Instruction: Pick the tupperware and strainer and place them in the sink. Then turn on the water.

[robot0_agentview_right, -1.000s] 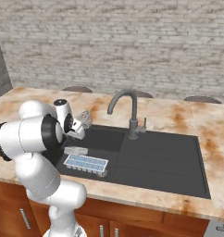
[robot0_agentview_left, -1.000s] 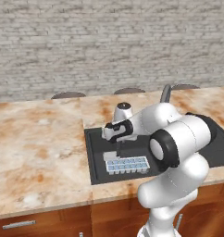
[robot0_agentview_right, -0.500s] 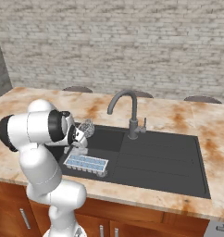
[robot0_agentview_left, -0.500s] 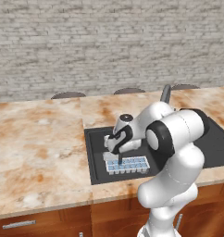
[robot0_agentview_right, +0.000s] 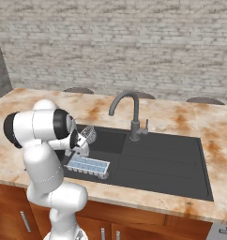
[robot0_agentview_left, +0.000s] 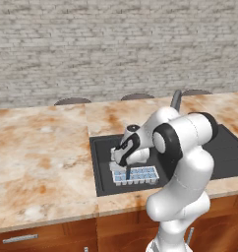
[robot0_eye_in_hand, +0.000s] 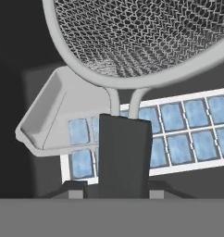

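Tupperware (robot0_agentview_left: 136, 175) already lies in the sink (robot0_agentview_right: 153, 161); hand (robot0_agentview_left: 125, 158) clamped on the strainer (robot0_eye_in_hand: 137, 41) handle, low over the tupperware; next calls for release, then faucet (robot0_agentview_right: 129, 112).

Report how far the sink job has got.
Done: the tupperware lies in the sink. In hand: the gripper is shut on the strainer by its handle, holding it over the tupperware inside the basin, not yet released. Left: let go of the strainer and turn on the water; no stream runs from the faucet.
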Robot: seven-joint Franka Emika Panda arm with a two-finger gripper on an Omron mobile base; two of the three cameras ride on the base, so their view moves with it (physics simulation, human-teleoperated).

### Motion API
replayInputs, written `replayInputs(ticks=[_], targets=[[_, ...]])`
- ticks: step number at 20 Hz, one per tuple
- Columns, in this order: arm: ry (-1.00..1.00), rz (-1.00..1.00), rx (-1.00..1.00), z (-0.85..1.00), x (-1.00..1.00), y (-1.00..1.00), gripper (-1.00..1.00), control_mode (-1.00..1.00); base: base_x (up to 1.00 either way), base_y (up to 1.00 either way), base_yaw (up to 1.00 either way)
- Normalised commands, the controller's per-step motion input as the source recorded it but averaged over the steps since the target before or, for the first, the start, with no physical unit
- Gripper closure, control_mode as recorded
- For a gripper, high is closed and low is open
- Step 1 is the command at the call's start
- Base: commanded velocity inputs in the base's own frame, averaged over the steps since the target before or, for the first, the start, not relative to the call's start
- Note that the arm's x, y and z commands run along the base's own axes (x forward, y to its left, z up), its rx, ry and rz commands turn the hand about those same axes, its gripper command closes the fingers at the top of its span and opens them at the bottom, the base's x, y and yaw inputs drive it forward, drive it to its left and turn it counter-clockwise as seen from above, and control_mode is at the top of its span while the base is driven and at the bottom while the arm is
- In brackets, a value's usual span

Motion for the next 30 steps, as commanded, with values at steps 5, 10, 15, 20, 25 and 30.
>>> replayInputs(ticks=[5, 10, 15, 20, 25, 30], targets=[[0.06, 0.0, 0.0, -0.41, 0.0, 0.0, 1.0, -1.0, 0.0, 0.0, 0.0], [0.03, 0.0, 0.0, -0.31, 0.11, 0.0, 1.0, -1.0, 0.0, 0.0, 0.0], [0.02, 0.0, 0.0, -0.1, 0.42, 0.0, 1.0, -1.0, 0.0, 0.0, 0.0], [0.0, 0.0, 0.0, -0.17, 0.24, 0.0, 1.0, -1.0, 0.0, 0.0, 0.0], [0.01, 0.0, 0.0, 0.0, 0.0, 0.0, 1.0, -1.0, 0.0, 0.0, 0.0], [0.01, 0.0, 0.0, 0.0, 0.0, 0.0, -1.0, -1.0, 0.0, 0.0, 0.0]])
